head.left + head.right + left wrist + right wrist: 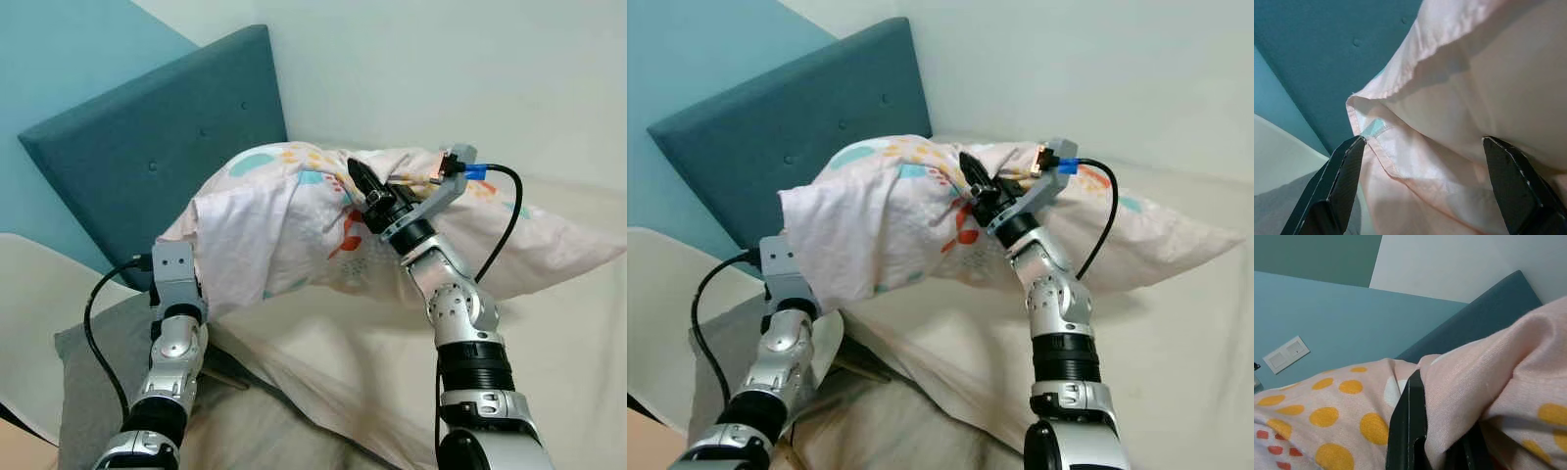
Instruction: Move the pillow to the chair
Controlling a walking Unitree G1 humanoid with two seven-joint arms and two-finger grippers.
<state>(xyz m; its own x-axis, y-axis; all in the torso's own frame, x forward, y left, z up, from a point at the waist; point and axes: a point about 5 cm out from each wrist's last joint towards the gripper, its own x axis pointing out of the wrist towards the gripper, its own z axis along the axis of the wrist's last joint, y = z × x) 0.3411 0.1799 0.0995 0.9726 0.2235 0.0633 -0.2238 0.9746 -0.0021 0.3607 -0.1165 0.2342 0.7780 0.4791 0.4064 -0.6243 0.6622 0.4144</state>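
Grey cushion point(88, 382) lies nearest, beside left arm. Left gripper point(1425, 181) spread wide under pillow point(294, 215) corner, holding nothing. Right gripper point(364, 186) pinched tight on pillow top fabric; pillow lifted off bed point(568, 323), before headboard point(147, 157). Step: lift and carry. Next, likely: left fingers close on the corner, then turn toward chair. No readable writing.

Nothing here carries writing I can read: no label, brand, number or sign. The pillow point(294, 220) bears only coloured dots and shapes, no letters.
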